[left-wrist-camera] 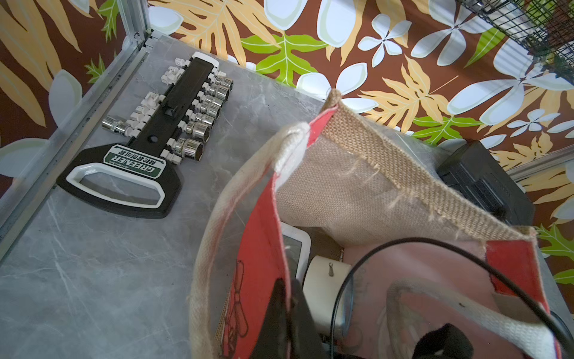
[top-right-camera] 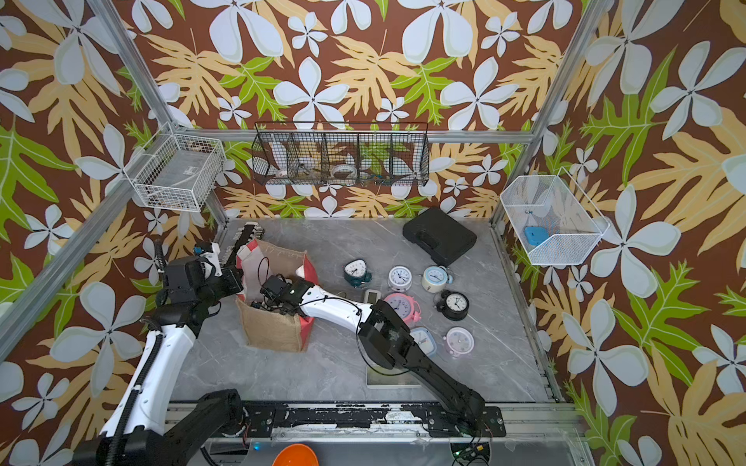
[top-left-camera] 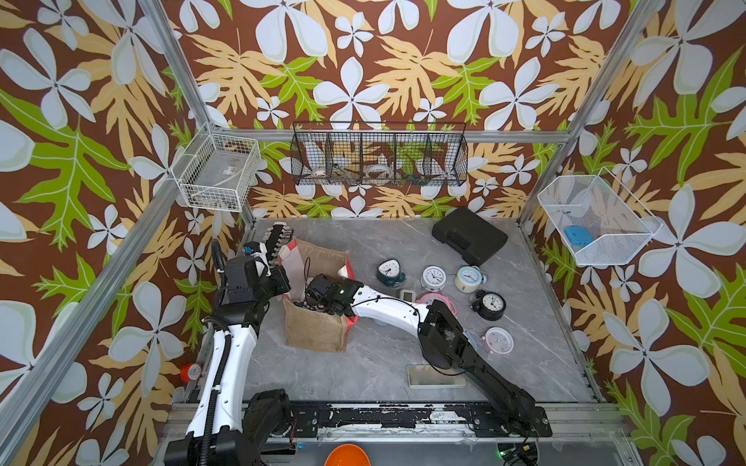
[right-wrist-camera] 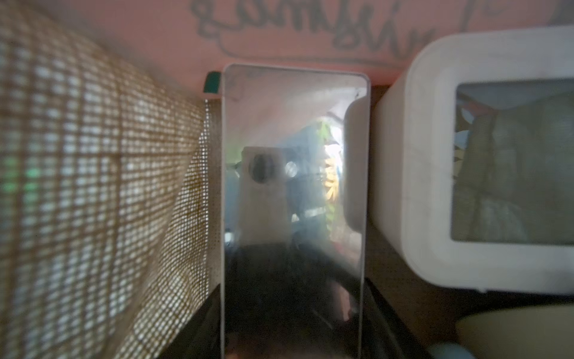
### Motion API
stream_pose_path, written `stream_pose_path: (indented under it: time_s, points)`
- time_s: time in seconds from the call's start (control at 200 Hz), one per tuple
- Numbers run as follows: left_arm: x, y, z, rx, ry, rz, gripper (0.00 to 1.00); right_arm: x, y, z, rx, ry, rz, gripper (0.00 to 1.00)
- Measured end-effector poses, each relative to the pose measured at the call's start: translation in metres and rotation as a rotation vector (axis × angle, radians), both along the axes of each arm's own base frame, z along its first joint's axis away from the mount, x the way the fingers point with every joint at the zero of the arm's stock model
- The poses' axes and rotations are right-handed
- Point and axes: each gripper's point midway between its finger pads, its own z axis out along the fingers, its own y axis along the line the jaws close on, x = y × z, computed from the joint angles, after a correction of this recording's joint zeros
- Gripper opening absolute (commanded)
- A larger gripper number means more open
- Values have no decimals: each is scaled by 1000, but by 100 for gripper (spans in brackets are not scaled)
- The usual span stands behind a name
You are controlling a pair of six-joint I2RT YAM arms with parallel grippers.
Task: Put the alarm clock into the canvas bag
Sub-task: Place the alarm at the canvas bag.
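The left pincer [left-wrist-camera: 287,300] is closed on the top edge of a red side of the canvas bag [top-left-camera: 315,333]. The right pincer [top-left-camera: 310,303] is down inside the bag. In the right wrist view, dark shapes sit on both sides of the alarm clock [right-wrist-camera: 292,186], a flat one with a shiny mirror face. I cannot tell if this pincer is apart or clamped on it. The alarm clock is in the bag, between the tan woven side and a white square clock [right-wrist-camera: 466,161]. A cream round clock [left-wrist-camera: 324,279] is in the bag too.

The bag stands open on the gray tabletop [top-left-camera: 363,371], toward its left side. Just beside it, toward the back wall, lies a black socket rack [left-wrist-camera: 155,124] with shiny sockets.

To the right of the bag, more clocks sit on the tabletop:
- a dark green clock [top-left-camera: 389,272]
- a white round clock [top-left-camera: 434,277]
- a pale blue clock [top-left-camera: 468,278]
- a black clock [top-left-camera: 492,305]
- a pink clock [top-right-camera: 399,307], partly under the right arm
- a pale purple clock [top-left-camera: 499,341]

A black case [top-left-camera: 468,236] lies at the back right.
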Motion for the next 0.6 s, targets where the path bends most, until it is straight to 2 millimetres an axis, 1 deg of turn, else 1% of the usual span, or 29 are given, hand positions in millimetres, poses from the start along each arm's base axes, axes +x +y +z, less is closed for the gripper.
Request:
stream_pose_path:
  time_s: [0.06, 0.115, 0.205, 0.32, 0.48, 0.596]
  points:
    - [1, 0, 1, 0, -1, 0, 0, 1, 1, 2, 5, -2, 0, 84]
    - [2, 0, 1, -1, 2, 0, 0, 1, 1, 7, 12, -7, 0, 88]
    - [3, 0, -1, -3, 7, -2, 0, 0, 0, 25, 36, -16, -5, 92]
    - [2, 0, -4, -3, 9, -3, 0, -2, -1, 55, 85, -31, -14, 93]
    - [0, 0, -6, 6, 9, -2, 0, -4, -1, 74, 120, -27, -25, 91]
    - [-3, 1, -7, 11, 6, 2, 0, -3, -1, 92, 145, -40, -48, 89]
